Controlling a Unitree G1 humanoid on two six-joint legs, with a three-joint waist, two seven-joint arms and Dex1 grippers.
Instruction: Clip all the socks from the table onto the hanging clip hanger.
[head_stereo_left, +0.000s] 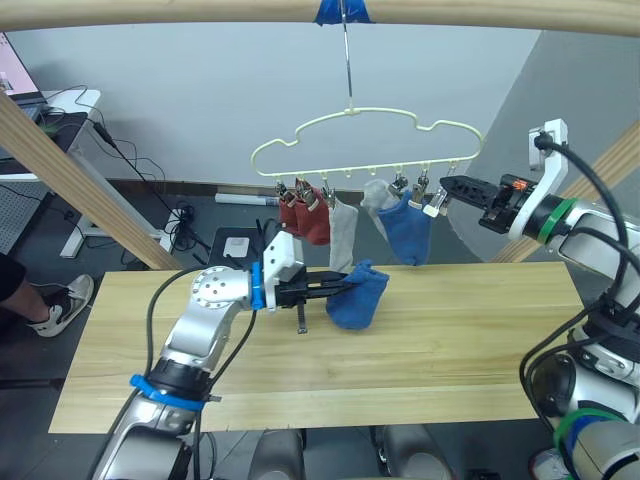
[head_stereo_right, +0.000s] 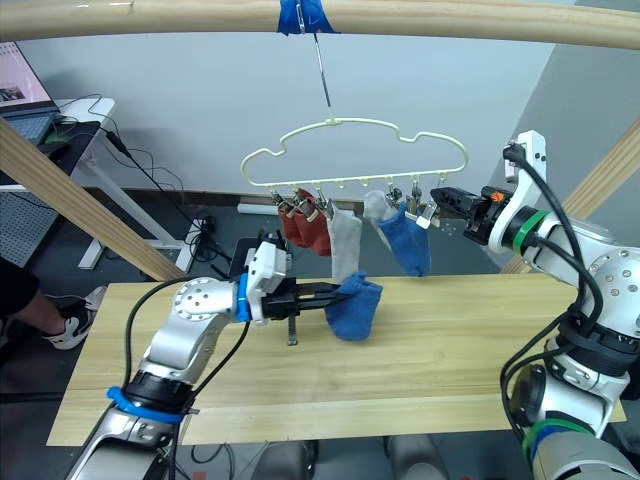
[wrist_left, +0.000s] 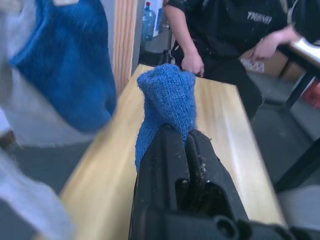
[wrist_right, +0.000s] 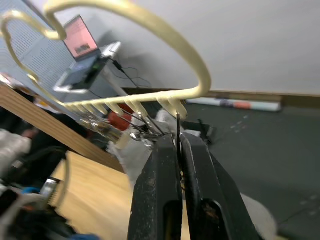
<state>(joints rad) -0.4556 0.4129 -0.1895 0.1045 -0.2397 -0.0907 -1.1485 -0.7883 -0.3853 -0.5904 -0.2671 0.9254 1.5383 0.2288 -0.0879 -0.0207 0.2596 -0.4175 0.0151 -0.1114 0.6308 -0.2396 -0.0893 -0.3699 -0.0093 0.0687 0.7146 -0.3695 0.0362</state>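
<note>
The pale-yellow clip hanger (head_stereo_left: 370, 125) hangs by its hook from the rail. Two rust red socks (head_stereo_left: 303, 215), two light grey socks (head_stereo_left: 343, 232) and one blue sock (head_stereo_left: 408, 230) hang from its clips. My left gripper (head_stereo_left: 345, 285) is shut on a second blue sock (head_stereo_left: 362, 298), holding it just above the table (head_stereo_left: 480, 330), below the hung socks. In the left wrist view this blue sock (wrist_left: 167, 100) sticks up from between the fingers. My right gripper (head_stereo_left: 440, 192) is at the hanger's right end, shut on the last clip (wrist_right: 178, 125).
A round wooden rail (head_stereo_left: 200, 10) with blue tape (head_stereo_left: 343, 10) runs overhead on slanted legs (head_stereo_left: 70, 170). A person (wrist_left: 225, 35) stands past the table's right end. A shoe (head_stereo_left: 60, 305) and a desk with cables are at the left.
</note>
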